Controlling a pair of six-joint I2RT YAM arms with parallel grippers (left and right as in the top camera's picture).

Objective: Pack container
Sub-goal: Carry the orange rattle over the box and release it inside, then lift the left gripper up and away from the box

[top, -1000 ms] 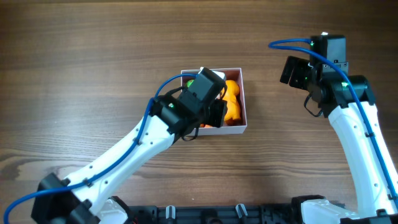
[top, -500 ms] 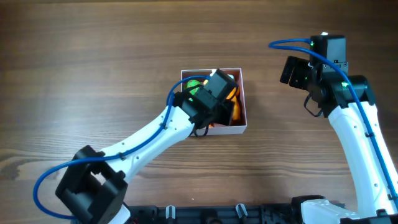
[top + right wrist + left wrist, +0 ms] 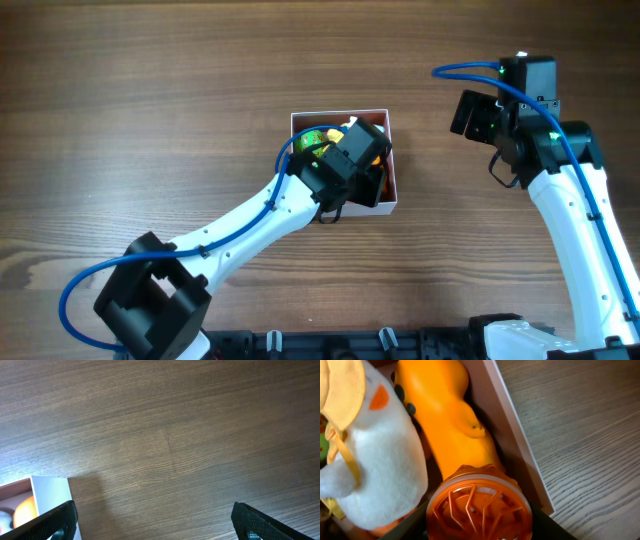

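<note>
The container (image 3: pixel 392 205), a white-walled square box with a pink inside, stands at the table's middle. My left gripper (image 3: pixel 365 168) is down inside its right half. In the left wrist view the gripper (image 3: pixel 479 527) is opening around an orange round spoked toy (image 3: pixel 479 502). This toy sits over a long orange toy (image 3: pixel 455 420), next to a white plush (image 3: pixel 375 465) and close to the box's pink wall (image 3: pixel 507 435). A green toy (image 3: pixel 312 138) shows in the box's far left. My right gripper (image 3: pixel 468 112) is open and empty, right of the box; it also shows in the right wrist view (image 3: pixel 160 522).
Bare wooden tabletop (image 3: pixel 150 120) surrounds the box on all sides. A corner of the box (image 3: pixel 50 492) shows at the lower left of the right wrist view. My left arm (image 3: pixel 240 225) stretches from the front left to the box.
My left gripper has moved right and deeper over the box's right half, now covering the orange toy. The right arm has not moved.
</note>
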